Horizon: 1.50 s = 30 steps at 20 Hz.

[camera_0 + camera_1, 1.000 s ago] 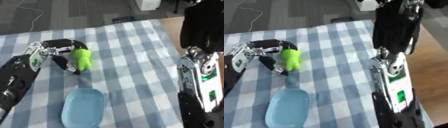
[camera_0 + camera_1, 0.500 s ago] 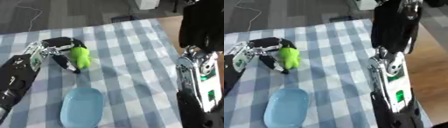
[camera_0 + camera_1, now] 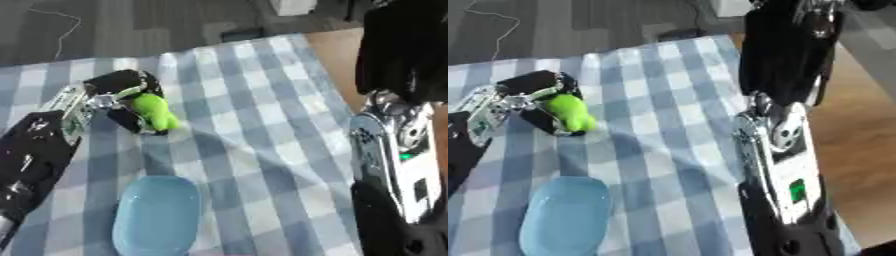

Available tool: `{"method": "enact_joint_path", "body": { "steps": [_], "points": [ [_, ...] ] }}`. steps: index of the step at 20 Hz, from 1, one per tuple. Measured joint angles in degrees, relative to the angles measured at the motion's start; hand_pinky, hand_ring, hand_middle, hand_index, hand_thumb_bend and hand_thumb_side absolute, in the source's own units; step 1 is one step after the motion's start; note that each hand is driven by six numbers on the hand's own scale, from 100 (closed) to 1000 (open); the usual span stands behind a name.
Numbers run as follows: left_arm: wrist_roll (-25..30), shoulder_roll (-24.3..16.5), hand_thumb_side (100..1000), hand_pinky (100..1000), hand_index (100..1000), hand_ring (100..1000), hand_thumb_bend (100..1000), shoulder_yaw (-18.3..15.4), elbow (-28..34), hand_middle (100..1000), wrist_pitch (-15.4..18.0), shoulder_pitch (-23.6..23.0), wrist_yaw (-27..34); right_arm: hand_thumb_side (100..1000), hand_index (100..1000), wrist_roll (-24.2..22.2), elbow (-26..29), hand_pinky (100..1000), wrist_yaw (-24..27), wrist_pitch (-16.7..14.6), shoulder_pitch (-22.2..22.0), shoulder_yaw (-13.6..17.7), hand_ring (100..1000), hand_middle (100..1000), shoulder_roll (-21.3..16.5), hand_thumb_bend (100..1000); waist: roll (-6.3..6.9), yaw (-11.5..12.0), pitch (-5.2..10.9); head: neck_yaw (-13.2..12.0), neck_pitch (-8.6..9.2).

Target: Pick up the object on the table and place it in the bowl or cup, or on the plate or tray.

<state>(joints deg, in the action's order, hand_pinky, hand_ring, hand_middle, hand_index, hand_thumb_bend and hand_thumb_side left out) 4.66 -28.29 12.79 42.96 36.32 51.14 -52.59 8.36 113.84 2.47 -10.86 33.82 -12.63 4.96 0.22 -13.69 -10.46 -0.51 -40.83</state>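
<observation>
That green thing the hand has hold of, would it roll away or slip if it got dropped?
The green object looks lumpy, with stubby limbs, so it would probably not roll far. Its matte surface suggests little slipperiness. The left hand curls around it, above the checked tablecloth.

The bench (image 3: pixel 254 130) is partly covered by a cloth checked in blue and white (image 3: pixel 262 90). Beyond its far edge a dark grey floor (image 3: pixel 131 25) is seen, and a thin pale cable (image 3: pixel 63 35) lies on that floor past the bench's far left corner. A dark flat thing (image 3: pixel 238 35) rests just beyond the far edge. To the right of the cloth, the bench's bare brown wooden top (image 3: pixel 864 165) is shown.
</observation>
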Motion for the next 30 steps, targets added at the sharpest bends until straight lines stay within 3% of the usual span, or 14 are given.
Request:
{"method": "enact_joint_path", "body": {
  "steps": [1, 3, 4, 5, 7, 10, 21, 26, 27, 30],
  "points": [
    [-0.6, 0.0, 578, 100, 518, 239, 318, 0.0, 0.0, 374, 0.0, 0.0, 0.1, 824, 1000, 0.0, 0.0, 348, 0.0, 0.0, 0.0, 0.0, 420, 846, 0.0, 100, 0.0, 0.0, 0.0, 0.0, 0.0],
    [-2.2, 0.0, 622, 100, 472, 159, 144, 0.0, 0.1, 319, 0.1, 0.0, 0.4, 825, 1000, 0.0, 0.0, 348, 0.0, 0.0, 0.0, 0.0, 420, 846, 0.0, 100, 0.0, 0.0, 0.0, 0.0, 0.0],
    [-3.1, 0.0, 631, 100, 470, 153, 120, 0.0, 0.1, 316, 0.1, 0.0, 0.7, 825, 1000, 0.0, 0.0, 348, 0.0, 0.0, 0.0, 0.0, 420, 846, 0.0, 100, 0.0, 0.0, 0.0, 0.0, 0.0],
    [-4.0, 0.0, 742, 100, 446, 102, 100, 0.0, 0.1, 279, 0.2, 0.0, 0.9, 823, 1000, 0.0, 0.0, 348, 0.0, 0.0, 0.0, 0.0, 420, 846, 0.0, 100, 0.0, 0.0, 0.0, 0.0, 0.0],
    [-5.7, 0.0, 712, 100, 424, 100, 100, 0.0, 0.4, 238, 0.3, 0.0, 1.3, 825, 1000, 0.0, 0.0, 347, 0.0, 0.0, 0.0, 0.0, 420, 846, 0.0, 100, 0.0, 0.0, 0.0, 0.0, 0.0],
    [-8.5, 0.0, 711, 100, 388, 100, 100, 0.1, 0.8, 100, 0.7, 0.0, 1.6, 825, 1000, 0.0, 0.0, 347, 0.0, 0.0, 0.0, 0.0, 420, 845, 0.0, 100, 0.0, 0.0, 0.0, 0.0, 0.01],
    [-17.9, -0.4, 673, 100, 281, 100, 100, 0.4, 1.9, 100, 4.1, 0.0, -3.4, 825, 1000, 0.0, 0.0, 348, 0.0, 0.0, 0.0, 0.0, 419, 845, -0.1, 100, 0.0, 0.6, 0.0, 0.1, 0.01],
    [-18.8, -1.0, 666, 100, 260, 100, 100, 0.6, 2.1, 100, 4.5, 0.0, -4.9, 825, 1000, 0.0, 0.0, 348, 0.0, 0.0, 0.0, 0.0, 419, 845, -0.2, 100, 0.09, 1.1, 0.01, 0.2, 0.01],
    [-18.6, -1.2, 654, 100, 220, 100, 100, 0.7, 2.6, 100, 4.4, 0.0, -5.3, 826, 1000, 0.0, 0.0, 348, 0.0, 0.1, 0.0, 0.0, 419, 845, -0.2, 100, 0.15, 1.3, 0.01, 0.4, 0.01],
    [-18.0, -1.6, 646, 100, 210, 100, 100, 0.7, 5.8, 100, 3.8, 0.0, -5.0, 825, 1000, 0.0, 0.0, 348, -0.1, 0.1, 0.0, 0.0, 419, 845, -0.7, 100, 0.5, 1.5, 0.04, 0.7, 0.01]
  ]
}}
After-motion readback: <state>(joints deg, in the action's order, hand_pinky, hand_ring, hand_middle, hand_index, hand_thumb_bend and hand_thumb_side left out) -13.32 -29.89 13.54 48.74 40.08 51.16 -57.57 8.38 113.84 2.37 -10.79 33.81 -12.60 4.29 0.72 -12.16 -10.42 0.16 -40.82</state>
